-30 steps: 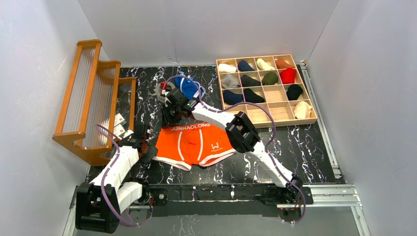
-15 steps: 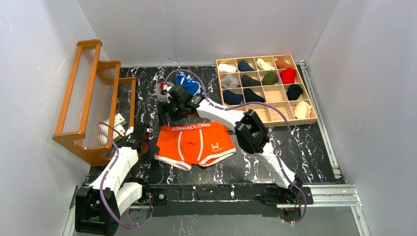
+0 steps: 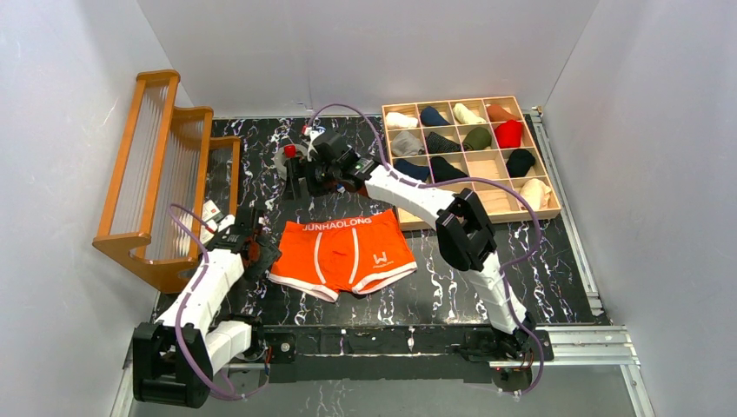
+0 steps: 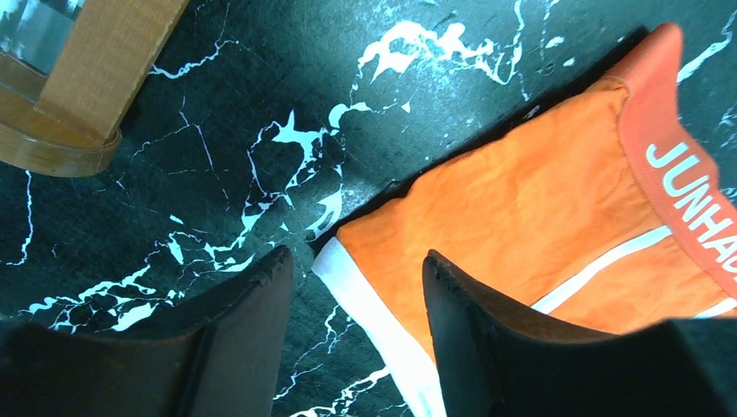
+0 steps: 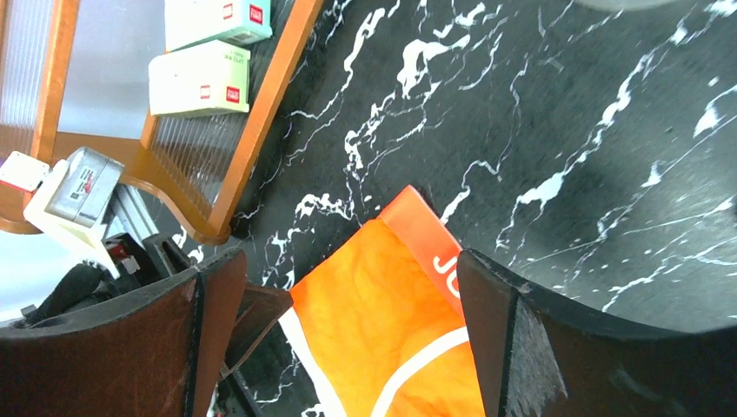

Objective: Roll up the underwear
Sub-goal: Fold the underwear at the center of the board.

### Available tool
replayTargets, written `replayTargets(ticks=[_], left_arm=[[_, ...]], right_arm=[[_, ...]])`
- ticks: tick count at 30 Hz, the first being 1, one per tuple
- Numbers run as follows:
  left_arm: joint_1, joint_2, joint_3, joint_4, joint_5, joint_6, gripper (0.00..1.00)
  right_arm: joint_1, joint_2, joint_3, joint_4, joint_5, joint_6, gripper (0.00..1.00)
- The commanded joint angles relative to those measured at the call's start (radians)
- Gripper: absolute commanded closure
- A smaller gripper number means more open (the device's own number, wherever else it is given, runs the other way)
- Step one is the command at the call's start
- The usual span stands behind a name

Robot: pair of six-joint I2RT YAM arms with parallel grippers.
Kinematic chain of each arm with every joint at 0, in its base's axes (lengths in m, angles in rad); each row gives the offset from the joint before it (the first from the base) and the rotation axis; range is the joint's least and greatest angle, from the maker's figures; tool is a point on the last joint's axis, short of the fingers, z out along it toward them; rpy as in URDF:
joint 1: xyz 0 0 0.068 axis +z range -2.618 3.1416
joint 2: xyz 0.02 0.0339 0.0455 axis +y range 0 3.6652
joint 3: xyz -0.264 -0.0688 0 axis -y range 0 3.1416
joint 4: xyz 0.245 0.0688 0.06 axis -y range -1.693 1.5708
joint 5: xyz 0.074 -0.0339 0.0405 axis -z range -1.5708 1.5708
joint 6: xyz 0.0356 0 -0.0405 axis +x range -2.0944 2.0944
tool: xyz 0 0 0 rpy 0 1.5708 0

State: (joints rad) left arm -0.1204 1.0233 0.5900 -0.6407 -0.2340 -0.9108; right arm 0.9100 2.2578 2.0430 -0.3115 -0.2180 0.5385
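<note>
The orange underwear (image 3: 343, 254) lies flat on the black marble table, lettered waistband at the far side and white-trimmed legs toward the arms. My left gripper (image 3: 261, 252) is at its left leg. In the left wrist view that gripper (image 4: 352, 278) is open, with the white leg hem (image 4: 374, 313) lying loose between the fingers. My right gripper (image 3: 302, 178) hangs beyond the waistband's left corner, lifted off the cloth. It (image 5: 348, 278) is wide open and holds nothing, and the orange underwear (image 5: 382, 339) shows below it.
A wooden rack (image 3: 165, 174) stands at the left, with small white boxes (image 5: 207, 76) in it. A wooden compartment tray (image 3: 487, 198) with several rolled items sits at the back right. A small red and grey thing (image 3: 288, 153) lies near the right gripper.
The right gripper has opened wide and drawn back from the waistband toward the far side. The left gripper has opened wider at the leg hem. The orange underwear stays flat.
</note>
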Motion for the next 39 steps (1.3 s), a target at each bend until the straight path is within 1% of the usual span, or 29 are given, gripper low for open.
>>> replayTargets(ticks=[1,3,5,7,9,10,11,15,18,20,23,26,29,30,32,35,39], left_arm=[[0.002,0.021,0.006,-0.027,-0.009,0.014,0.49],[0.002,0.017,-0.009,-0.013,0.002,0.007,0.51],[0.004,0.017,-0.024,-0.004,0.01,-0.004,0.52],[0.004,0.021,-0.034,0.0,0.012,-0.014,0.54],[0.004,0.025,-0.041,0.006,0.012,-0.017,0.54],[0.005,0.03,-0.046,0.01,0.012,-0.018,0.55],[0.005,0.034,-0.049,0.012,0.013,-0.019,0.55],[0.005,0.044,-0.059,0.022,0.024,-0.016,0.6],[0.006,0.035,-0.075,0.039,0.034,-0.015,0.67],[0.007,0.032,-0.089,0.045,0.038,-0.027,0.73],[0.007,0.026,-0.102,0.052,0.048,-0.036,0.78],[0.007,0.02,-0.102,0.05,0.041,-0.037,0.84],[0.007,0.01,-0.101,0.046,0.043,-0.04,0.96],[0.006,0.006,-0.101,0.044,0.044,-0.04,0.98],[0.007,-0.005,-0.101,0.044,0.044,-0.042,1.0],[0.007,-0.018,-0.098,0.042,0.047,-0.04,1.0],[0.007,-0.035,-0.103,0.04,0.053,-0.049,1.0]], right_arm=[[-0.018,-0.074,-0.095,0.113,-0.049,0.106,0.01],[-0.025,-0.084,-0.113,0.13,-0.052,0.118,0.01],[-0.029,-0.068,-0.083,0.093,-0.053,0.11,0.02],[-0.034,-0.041,-0.033,0.037,-0.063,0.102,0.13],[-0.034,-0.019,-0.013,0.02,-0.098,0.091,0.25],[-0.034,-0.011,-0.01,0.019,-0.114,0.094,0.29],[-0.033,-0.004,-0.008,0.02,-0.131,0.098,0.32],[-0.033,0.033,0.016,-0.001,-0.168,0.113,0.37],[-0.032,0.066,0.052,-0.032,-0.182,0.11,0.43],[-0.026,0.089,0.073,-0.054,-0.178,0.104,0.44],[-0.01,0.126,0.117,-0.095,-0.143,0.098,0.45],[0.019,0.176,0.188,-0.145,-0.077,0.087,0.47],[0.05,0.229,0.255,-0.177,0.004,0.094,0.5],[0.057,0.245,0.277,-0.187,0.029,0.102,0.51],[0.074,0.271,0.31,-0.196,0.07,0.114,0.51],[0.098,0.291,0.333,-0.188,0.134,0.109,0.51],[0.12,0.317,0.358,-0.184,0.211,0.103,0.54]])
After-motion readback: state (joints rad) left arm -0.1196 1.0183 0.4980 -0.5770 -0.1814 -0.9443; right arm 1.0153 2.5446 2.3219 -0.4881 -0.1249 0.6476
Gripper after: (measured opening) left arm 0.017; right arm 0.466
